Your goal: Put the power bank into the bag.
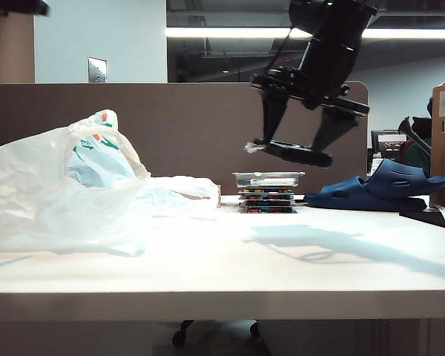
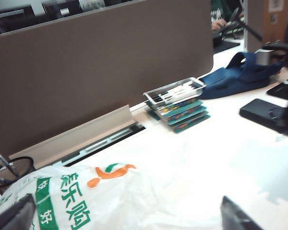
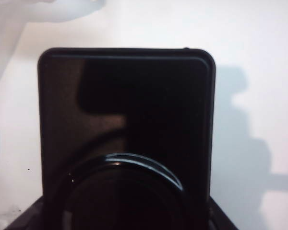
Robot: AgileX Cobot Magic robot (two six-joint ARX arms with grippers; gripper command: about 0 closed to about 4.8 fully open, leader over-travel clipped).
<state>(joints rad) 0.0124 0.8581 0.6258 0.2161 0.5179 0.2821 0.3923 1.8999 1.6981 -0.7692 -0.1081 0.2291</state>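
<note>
Exterior view first: the right gripper (image 1: 295,144) is hanging high above the white table (image 1: 230,259), at about one o'clock in the frame, its two dark fingers clamping the flat black rectangular power bank (image 1: 297,153) by its ends and carrying it level and clear of the surface. The large crinkled translucent white plastic bag (image 1: 59,185) with green-orange print is slumping at nine o'clock, well apart from the load; between them, near centre, a stack of clear cases with colourful contents (image 1: 267,193) is sitting, and dark blue slippers (image 1: 382,189) are lying at three o'clock. Left wrist view: the left gripper (image 2: 129,215) is hovering high above the bag (image 2: 86,201) at six o'clock, its fingertips (image 2: 12,215) spread wide and grasping nothing; the cases (image 2: 177,103) are showing at one o'clock. Right wrist view: the power bank (image 3: 127,124) is filling the centre, glossy, over bare table, with a bag edge (image 3: 62,9) at eleven o'clock. Judging from this, the carry step is in hand; the next move is calling for the left gripper to open the bag's mouth while the right travels across and lowers the slab inside.
</note>
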